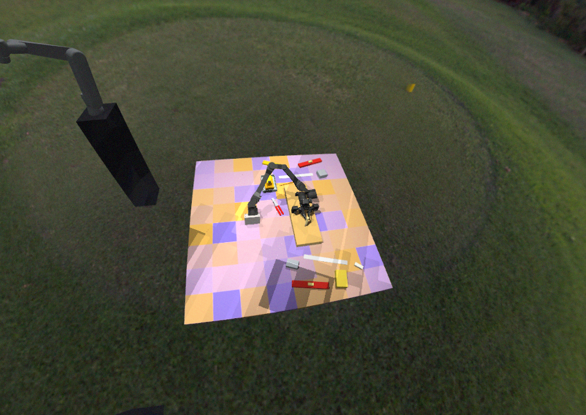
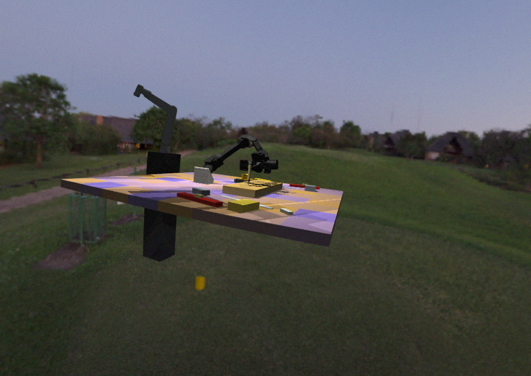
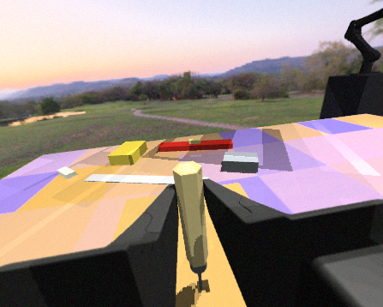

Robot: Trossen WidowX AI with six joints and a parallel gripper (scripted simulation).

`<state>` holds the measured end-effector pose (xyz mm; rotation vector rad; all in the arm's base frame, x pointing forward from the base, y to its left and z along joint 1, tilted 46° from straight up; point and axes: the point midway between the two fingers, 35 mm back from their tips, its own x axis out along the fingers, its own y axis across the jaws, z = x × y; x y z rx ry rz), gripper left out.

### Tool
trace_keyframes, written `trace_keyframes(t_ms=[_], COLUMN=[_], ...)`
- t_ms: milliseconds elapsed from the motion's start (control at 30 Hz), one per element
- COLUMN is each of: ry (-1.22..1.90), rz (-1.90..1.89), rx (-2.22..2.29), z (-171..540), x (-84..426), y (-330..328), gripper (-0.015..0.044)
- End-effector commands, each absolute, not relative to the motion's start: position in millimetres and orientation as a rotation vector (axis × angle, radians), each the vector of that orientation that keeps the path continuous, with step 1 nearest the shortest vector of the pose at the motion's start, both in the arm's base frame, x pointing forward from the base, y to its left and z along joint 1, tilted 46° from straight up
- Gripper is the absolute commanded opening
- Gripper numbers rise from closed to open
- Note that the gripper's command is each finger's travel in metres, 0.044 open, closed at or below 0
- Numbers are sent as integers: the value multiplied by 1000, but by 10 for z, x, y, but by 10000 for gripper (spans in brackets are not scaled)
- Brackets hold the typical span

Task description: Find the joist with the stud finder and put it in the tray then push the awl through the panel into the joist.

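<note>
My gripper [image 1: 308, 216] [image 3: 188, 188] is shut on the awl [image 2: 249, 173] [image 3: 190, 219], holding its pale handle close to upright above the floor panel [image 1: 308, 239] [image 2: 240, 189] [image 3: 222, 293]. In the wrist view the awl's thin metal shank points down and its end meets a shadow on the panel. The tip is at or very near the panel's top; I cannot tell whether it touches or has entered. The yellow stud finder [image 1: 270, 182] [image 2: 245, 176] sits in the tray [image 1: 275, 190], beyond the arm's base. The joist is hidden, and no hole can be made out.
A red-handled tool [image 1: 277, 210] lies between arm base and panel. Off the panel's near end are a grey block [image 1: 292, 263] [image 3: 240, 165], a white strip [image 1: 325, 259], a red level [image 1: 310, 285] [image 3: 197, 146] and a yellow block [image 1: 341, 278] [image 3: 126, 153]. Another red level [image 1: 309, 162] lies at the back.
</note>
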<state>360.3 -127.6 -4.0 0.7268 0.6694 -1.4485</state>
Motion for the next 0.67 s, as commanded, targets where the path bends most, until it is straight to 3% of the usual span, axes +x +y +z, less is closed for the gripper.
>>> trace_keyframes(t_ms=[0, 633], ry=[669, 669], rz=[-1452, -1449], rx=[726, 727], z=[-54, -42], x=[3590, 3601], y=[-1271, -1275], gripper=[0, 0])
